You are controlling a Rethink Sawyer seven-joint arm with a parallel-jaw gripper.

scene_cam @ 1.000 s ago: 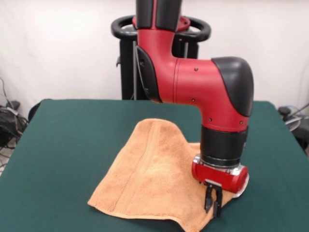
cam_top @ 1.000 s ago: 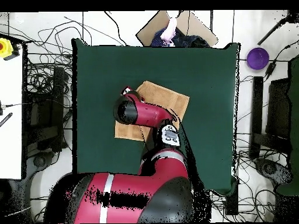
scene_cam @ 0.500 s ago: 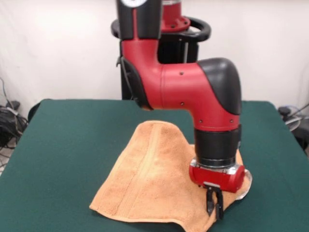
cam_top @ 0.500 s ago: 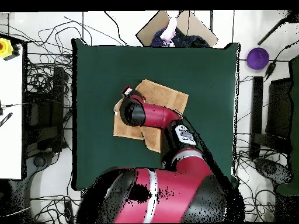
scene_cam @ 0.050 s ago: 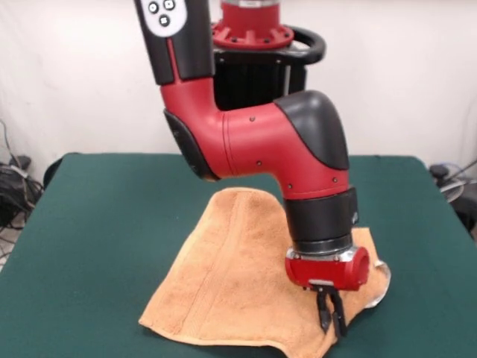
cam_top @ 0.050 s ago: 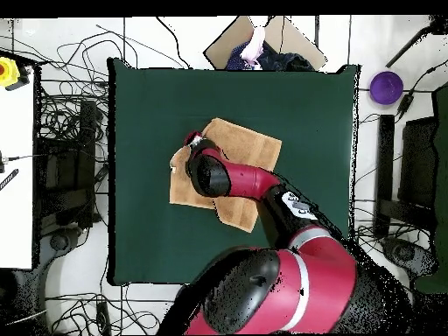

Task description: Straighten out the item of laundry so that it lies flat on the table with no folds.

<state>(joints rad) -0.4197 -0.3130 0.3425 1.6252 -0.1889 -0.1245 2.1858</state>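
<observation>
On the table point(scene_cam @ 0.050 s ago: 89, 224), the arm point(scene_cam @ 0.050 s ago: 261, 142) hides part of the towel point(scene_cam @ 0.050 s ago: 223, 276), its tool point(scene_cam @ 0.050 s ago: 331, 317) pinched narrow over an edge

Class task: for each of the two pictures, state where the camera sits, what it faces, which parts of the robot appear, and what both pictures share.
Front view: across the table, facing the robot; shows the arm and its hand at the towel.
Overhead view: above, looking straight down; shows the arm's bulk over the towel, with the table around it.
Shared: towel, green table, red arm.
</observation>
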